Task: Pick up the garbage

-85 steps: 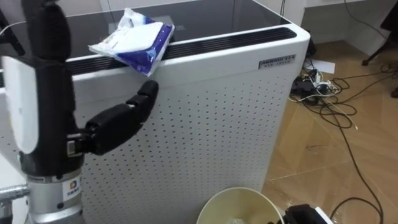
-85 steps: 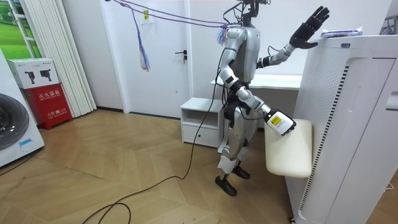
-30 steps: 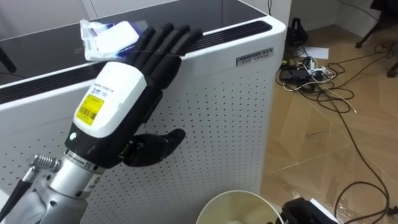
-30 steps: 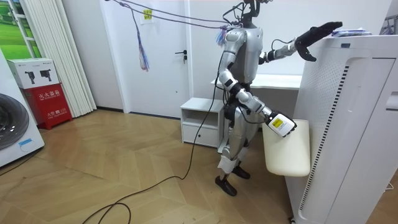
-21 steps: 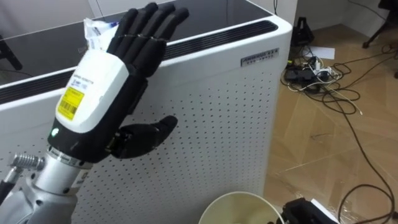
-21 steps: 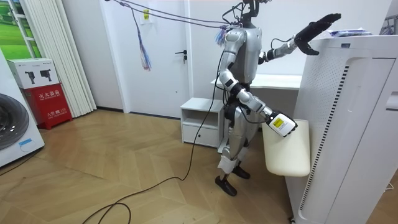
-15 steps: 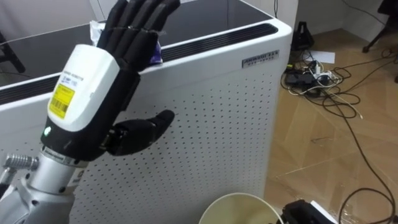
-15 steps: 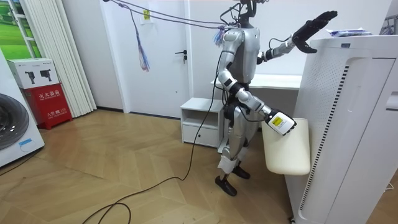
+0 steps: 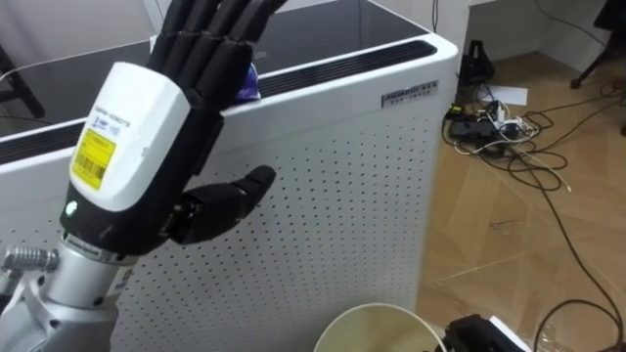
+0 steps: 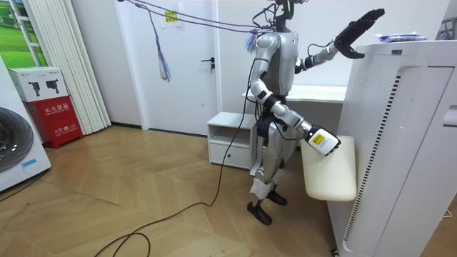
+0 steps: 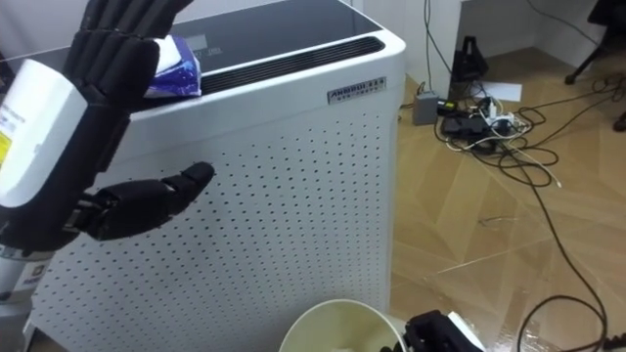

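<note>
The wrapper point(image 11: 176, 61) lay on top of the white cabinet point(image 9: 323, 196), just behind my left hand point(image 9: 137, 147), its fingers point(image 9: 205, 44) straight, spread and holding nothing. It looked light, soft and crinkly; I judged a gentle pinch across its middle best.

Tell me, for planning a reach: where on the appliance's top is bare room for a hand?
Free: the dark top panel behind the vent slot, from the blue-and-white packet to the right corner. Crowded: at the packet, behind the raised left hand.

open air over white unit point(image 9: 333, 186) around blue packet point(image 11: 174, 68), perforated front blocks below
</note>
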